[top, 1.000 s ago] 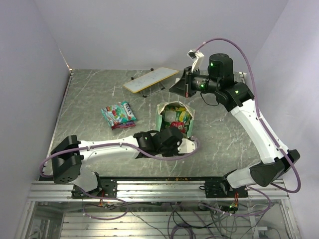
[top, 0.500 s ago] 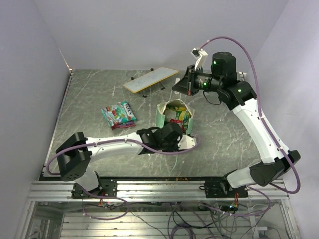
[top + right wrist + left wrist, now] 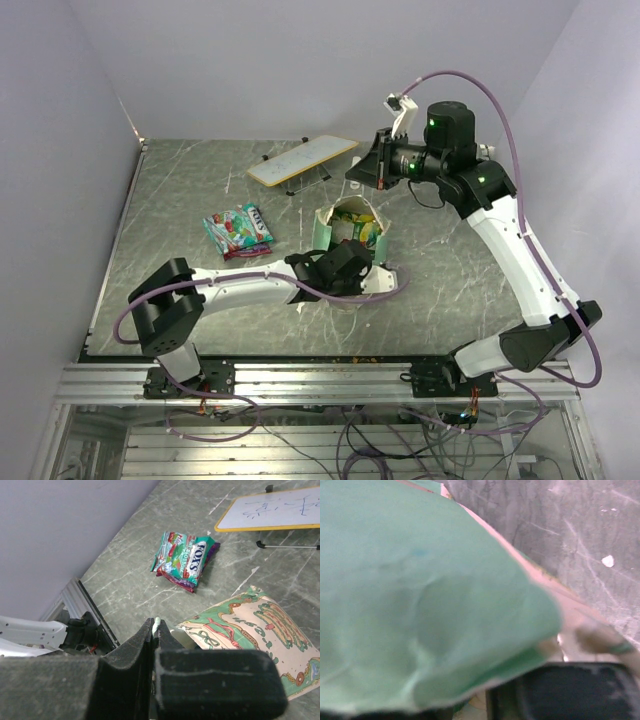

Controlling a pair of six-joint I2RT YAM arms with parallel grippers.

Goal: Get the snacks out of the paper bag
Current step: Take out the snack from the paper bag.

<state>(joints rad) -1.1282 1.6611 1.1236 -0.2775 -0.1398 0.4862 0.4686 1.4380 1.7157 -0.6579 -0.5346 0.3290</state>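
Observation:
The mint-green paper bag [image 3: 322, 232] stands tilted at mid table with its mouth up, and several snacks [image 3: 358, 232] show inside it. My right gripper [image 3: 352, 178] hangs above the bag's far rim. In the right wrist view the right gripper [image 3: 154, 625] is shut on a thin mint-green edge, with the bag's printed side [image 3: 260, 625] below. My left gripper [image 3: 345, 268] is at the bag's near side. In the left wrist view green paper [image 3: 420, 605] fills the frame, and its edge runs into the narrow gap of the left gripper [image 3: 477, 700]. More snacks [image 3: 238, 231] lie in a pile left of the bag.
A flat white board [image 3: 302, 158] on black legs stands behind the bag; it also shows in the right wrist view [image 3: 270, 510]. The pile of packets [image 3: 185, 560] lies on the grey marbled table. A small white scrap [image 3: 607, 560] lies on the table. Walls close in on three sides.
My left arm has swung in and down against the bag's near side. The bag has shifted slightly away and tilted. My right gripper has risen a little.

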